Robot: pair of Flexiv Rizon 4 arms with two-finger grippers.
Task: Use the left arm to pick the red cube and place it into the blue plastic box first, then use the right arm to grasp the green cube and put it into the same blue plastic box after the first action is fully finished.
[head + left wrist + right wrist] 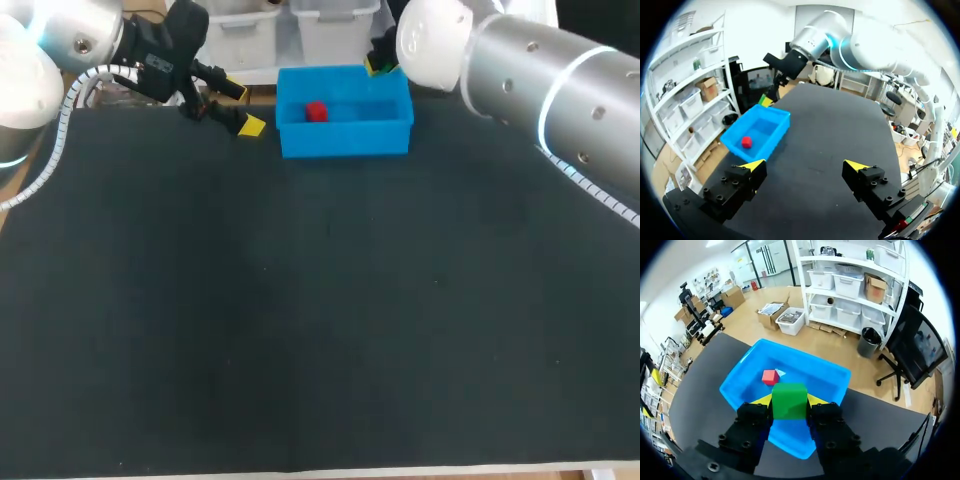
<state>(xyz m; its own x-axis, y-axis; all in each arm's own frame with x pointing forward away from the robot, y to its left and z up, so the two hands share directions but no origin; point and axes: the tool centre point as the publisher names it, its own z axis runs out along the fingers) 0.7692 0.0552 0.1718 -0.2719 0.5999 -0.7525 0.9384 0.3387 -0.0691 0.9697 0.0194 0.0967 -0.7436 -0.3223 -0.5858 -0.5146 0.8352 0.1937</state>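
— What else is there?
— A table point(320, 330) with a black, matte top, filling most of the head view.
— And its edge?
— A pale strip point(420, 472) runs along the near side.

No legible text, numbers or signs in any view. Blue rectangular plastic box point(345, 140) at the far edge of the black table point(300, 320), small red cube point(316, 112), green cube point(789, 400): all plain. Pale mark on left arm's black wrist housing point(160, 65): too blurred to read.

Right gripper point(789, 401) clamped on the green cube point(789, 400) from both sides, held over the inside of the blue plastic box point(832, 377), red cube point(770, 377) lying inside the box ahead, black table point(695, 390) underneath
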